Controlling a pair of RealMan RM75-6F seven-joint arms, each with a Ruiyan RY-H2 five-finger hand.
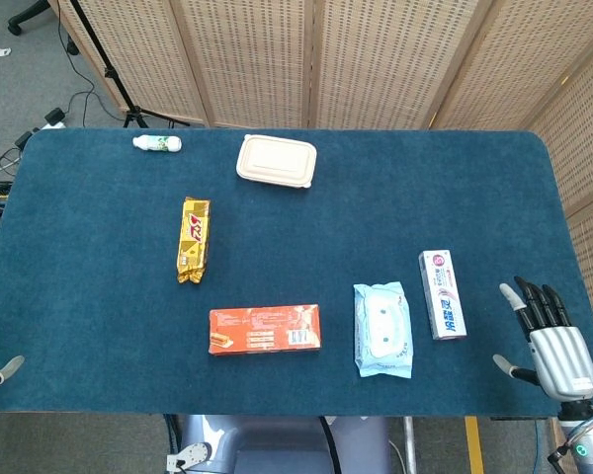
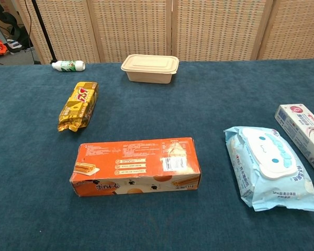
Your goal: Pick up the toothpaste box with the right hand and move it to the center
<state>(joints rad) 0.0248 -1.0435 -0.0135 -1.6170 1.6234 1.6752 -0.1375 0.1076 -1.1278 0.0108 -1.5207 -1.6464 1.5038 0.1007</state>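
Head view: right hand (image 1: 554, 348) is seen empty, fingers spread, near the tabletop (image 1: 376, 217) edge. Toothpaste box (image 1: 442, 294) lies ungrasped just to its left. Pickup and move judged undone.
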